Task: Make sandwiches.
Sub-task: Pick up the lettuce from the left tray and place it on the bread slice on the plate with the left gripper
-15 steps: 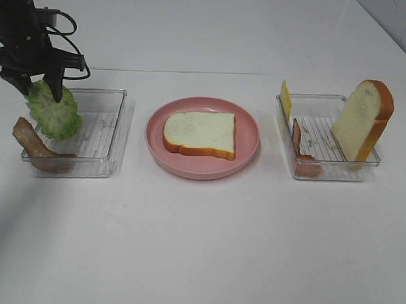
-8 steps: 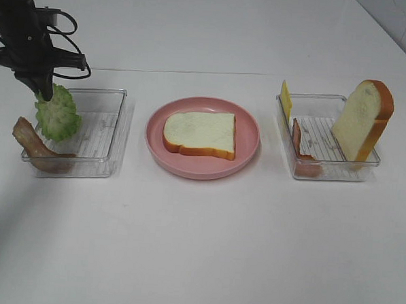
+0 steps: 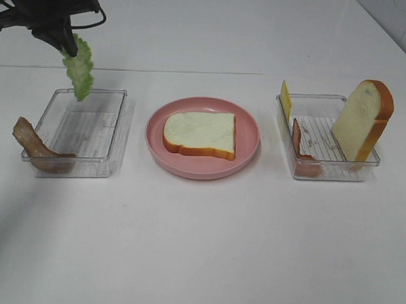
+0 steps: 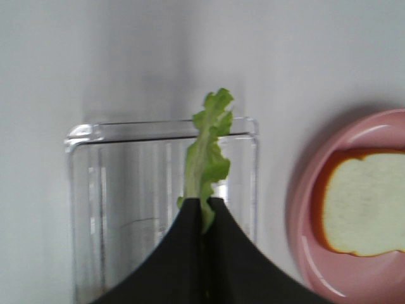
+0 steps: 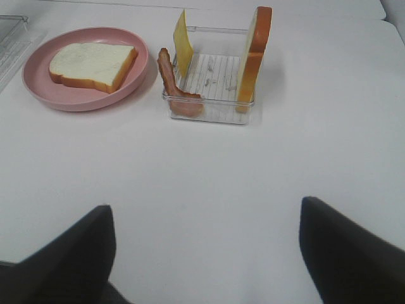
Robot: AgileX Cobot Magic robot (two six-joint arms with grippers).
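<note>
The black left claw, partly cut off at the high view's top, pinches the top of a green ruffled toy lettuce leaf that hangs with its long axis vertical, tip down. Beneath the claw sits a clear plastic tray with a reddish-brown bacon strip at its corner. Off to the claw's right, a white bread slice lies on a round pink plate. The right claw gapes, empty.
</note>
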